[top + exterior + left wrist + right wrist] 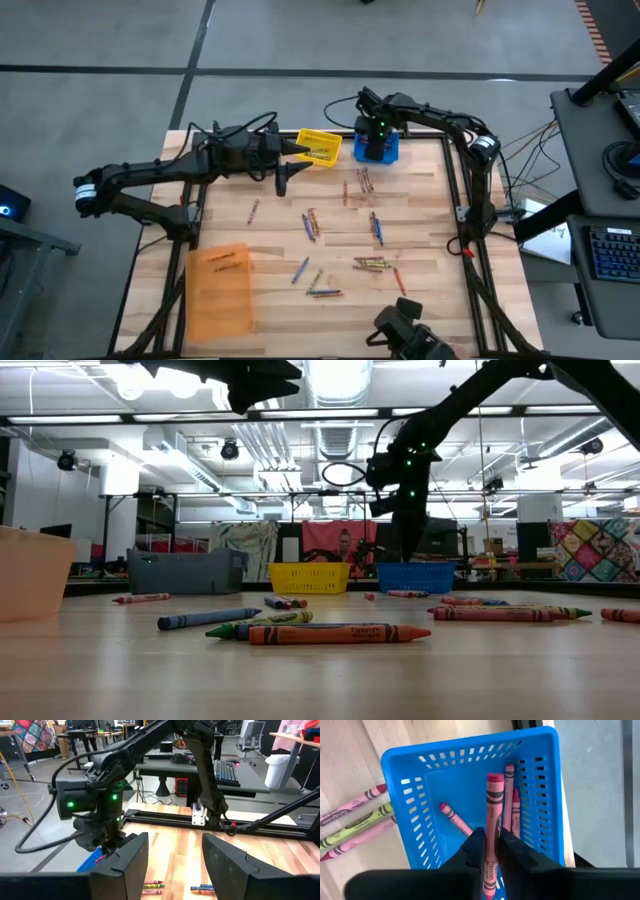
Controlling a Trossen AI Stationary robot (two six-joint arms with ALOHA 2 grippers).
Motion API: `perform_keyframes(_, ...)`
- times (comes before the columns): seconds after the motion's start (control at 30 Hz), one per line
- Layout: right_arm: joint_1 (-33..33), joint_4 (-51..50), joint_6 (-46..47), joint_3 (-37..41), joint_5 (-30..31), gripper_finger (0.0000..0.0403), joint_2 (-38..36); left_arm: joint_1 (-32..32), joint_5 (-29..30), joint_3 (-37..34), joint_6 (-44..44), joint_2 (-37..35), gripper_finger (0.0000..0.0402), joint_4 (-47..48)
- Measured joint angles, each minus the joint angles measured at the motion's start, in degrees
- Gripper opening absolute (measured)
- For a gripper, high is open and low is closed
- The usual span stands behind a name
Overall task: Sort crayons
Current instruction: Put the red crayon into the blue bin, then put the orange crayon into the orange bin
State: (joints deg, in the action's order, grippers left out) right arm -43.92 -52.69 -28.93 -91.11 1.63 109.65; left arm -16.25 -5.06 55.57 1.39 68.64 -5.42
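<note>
1 pink-red crayon [491, 825] stands pinched between the fingers of the right gripper [492, 851], gripped near its lower end, its free end pointing out over the blue basket [420, 795] directly beneath. The fingers sit nearly closed on the paper wrap, and I judge release is close. 3 more pink-red crayons [512, 805] already lie inside that basket, just beyond the fingertips.

The left gripper [175, 857] hangs empty with its jaws partly open, just past the yellow basket [319, 147]; loose crayons [372, 264] are scattered on the wooden table [420, 215] ahead of and below it.

These sticks look very light and stiff but brittle, so a hard squeeze or a sideways knock could likely snap one. The paper sleeve should give better friction than bare wax at the tip. Being round, they would roll when nudged, so taking one across its middle, fingers square to its length, seems safest.
</note>
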Motion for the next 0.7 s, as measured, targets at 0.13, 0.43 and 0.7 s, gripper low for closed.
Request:
perform_keyframes(0.13,0.00,-0.01,0.90,0.02,0.07,0.0070,-0.23,0.23,0.02,0.00,-1.05,0.96,0.0169,-0.11)
perform_keyframes(0.43,0.00,-0.21,6.56,-0.13,-0.08,0.0115,-1.17,3.74,0.41,-6.58,-8.15,-0.60,0.0152,-7.19)
perform_keyframes(0.7,1.07,-3.82,25.82,-0.44,-3.72,0.0109,-1.94,10.43,12.43,-12.95,-12.35,-6.97,0.0134,-7.01)
